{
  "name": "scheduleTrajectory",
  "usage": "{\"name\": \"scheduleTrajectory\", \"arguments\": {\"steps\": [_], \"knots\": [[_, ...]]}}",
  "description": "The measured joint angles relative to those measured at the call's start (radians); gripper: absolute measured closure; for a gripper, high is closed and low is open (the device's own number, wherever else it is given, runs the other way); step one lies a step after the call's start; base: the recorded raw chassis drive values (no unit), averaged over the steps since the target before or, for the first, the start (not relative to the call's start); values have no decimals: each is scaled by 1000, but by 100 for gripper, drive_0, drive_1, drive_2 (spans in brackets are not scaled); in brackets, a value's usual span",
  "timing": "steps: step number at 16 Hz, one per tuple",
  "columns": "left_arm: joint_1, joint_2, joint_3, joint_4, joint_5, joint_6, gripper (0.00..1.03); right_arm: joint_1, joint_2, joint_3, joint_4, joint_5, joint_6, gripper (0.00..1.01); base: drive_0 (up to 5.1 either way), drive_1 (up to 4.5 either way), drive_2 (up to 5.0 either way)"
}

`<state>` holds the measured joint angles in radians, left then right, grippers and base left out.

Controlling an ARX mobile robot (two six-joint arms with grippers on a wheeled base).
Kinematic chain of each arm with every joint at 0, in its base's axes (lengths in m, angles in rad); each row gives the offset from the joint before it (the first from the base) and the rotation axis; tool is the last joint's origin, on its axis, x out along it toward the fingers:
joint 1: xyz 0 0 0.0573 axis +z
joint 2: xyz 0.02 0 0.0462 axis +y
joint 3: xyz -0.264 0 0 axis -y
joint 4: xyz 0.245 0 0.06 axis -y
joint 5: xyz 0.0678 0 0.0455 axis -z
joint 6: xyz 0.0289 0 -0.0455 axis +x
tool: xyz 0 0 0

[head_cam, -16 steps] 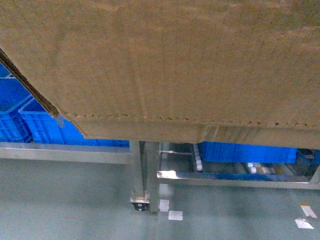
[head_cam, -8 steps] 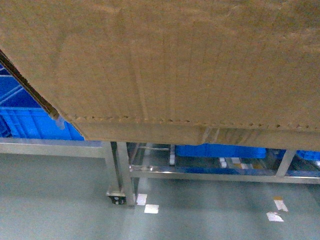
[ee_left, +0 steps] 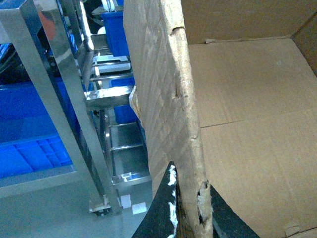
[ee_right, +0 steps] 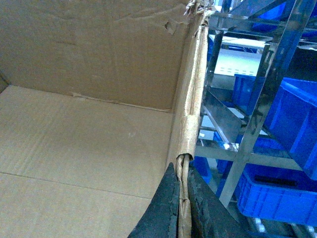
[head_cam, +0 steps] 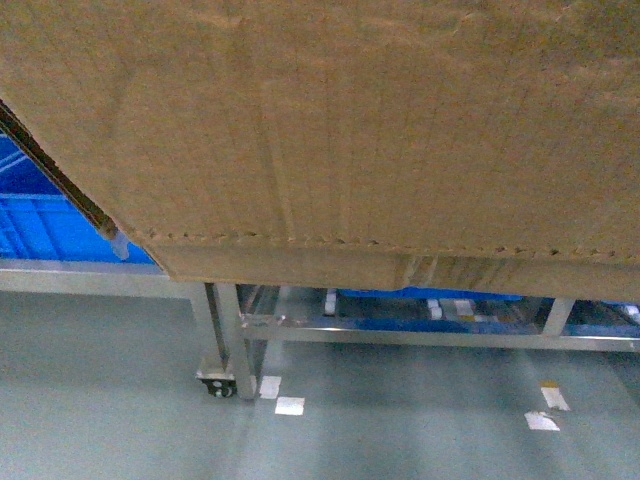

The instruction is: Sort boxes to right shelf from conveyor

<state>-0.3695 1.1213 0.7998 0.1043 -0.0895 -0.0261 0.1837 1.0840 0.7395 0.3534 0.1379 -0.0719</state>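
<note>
Both grippers, left [ee_left: 190, 206] & right [ee_right: 182, 198], are pinching opposite walls of big brown corrugated carton [head_cam: 330, 120], jaws narrow; shiny steel roller shelf [head_cam: 400, 328] is lying ahead, below it.

place: looks like a warehouse / sorting floor, def not a home or office
racking: shiny steel shelf [head_cam: 400, 332] frames with little white rollers, posts at 9 o'clock in the left wrist view
storage: blue plastic crates [ee_right: 277, 198] stacked on the tiers, lots of them
floor: plain grey-green painted floor [head_cam: 120, 400] with white tape marks [head_cam: 290, 405] stuck on
goods: big brown cardboard box [head_cam: 330, 120], corrugated
</note>
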Motion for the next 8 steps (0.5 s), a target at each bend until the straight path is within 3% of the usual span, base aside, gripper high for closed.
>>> {"name": "scheduleTrajectory", "arguments": {"steps": [8], "knots": [[-1,-3,0,2,0,0,100,0,-4,0,5,1,0,99,0,0,0]]}}
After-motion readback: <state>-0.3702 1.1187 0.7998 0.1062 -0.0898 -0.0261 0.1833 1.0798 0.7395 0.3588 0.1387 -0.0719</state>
